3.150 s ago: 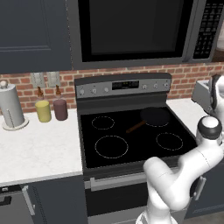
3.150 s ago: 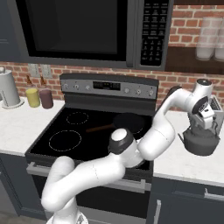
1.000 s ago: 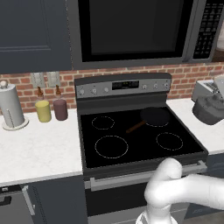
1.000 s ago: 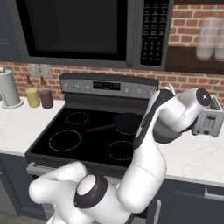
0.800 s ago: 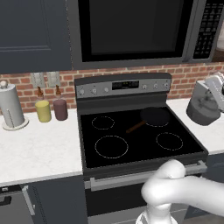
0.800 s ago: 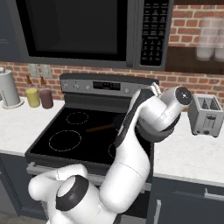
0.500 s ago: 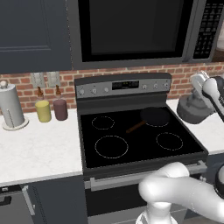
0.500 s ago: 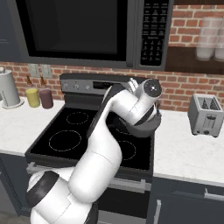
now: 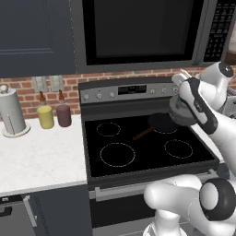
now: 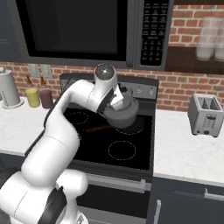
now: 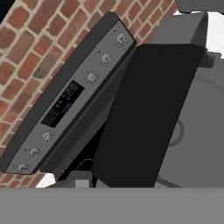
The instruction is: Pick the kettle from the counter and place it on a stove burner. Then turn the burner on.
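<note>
**Kettle held in the air over the back right of the cooktop**

At the far left of the bench stands a pale cylinder on a round base; beside it a yellow jar and a dark purple jar sit against the brick wall; next comes the glossy black cooktop, with the large burner ring at its front left lying bare; a frying pan rests on the back right ring, its brown handle pointing toward the middle; the kettle hangs tilted above that pan, clear of the glass; the gripper is nearly closed, clamped on the kettle's top; in the right base view a toaster sits on the bench right of the stove.
</note>
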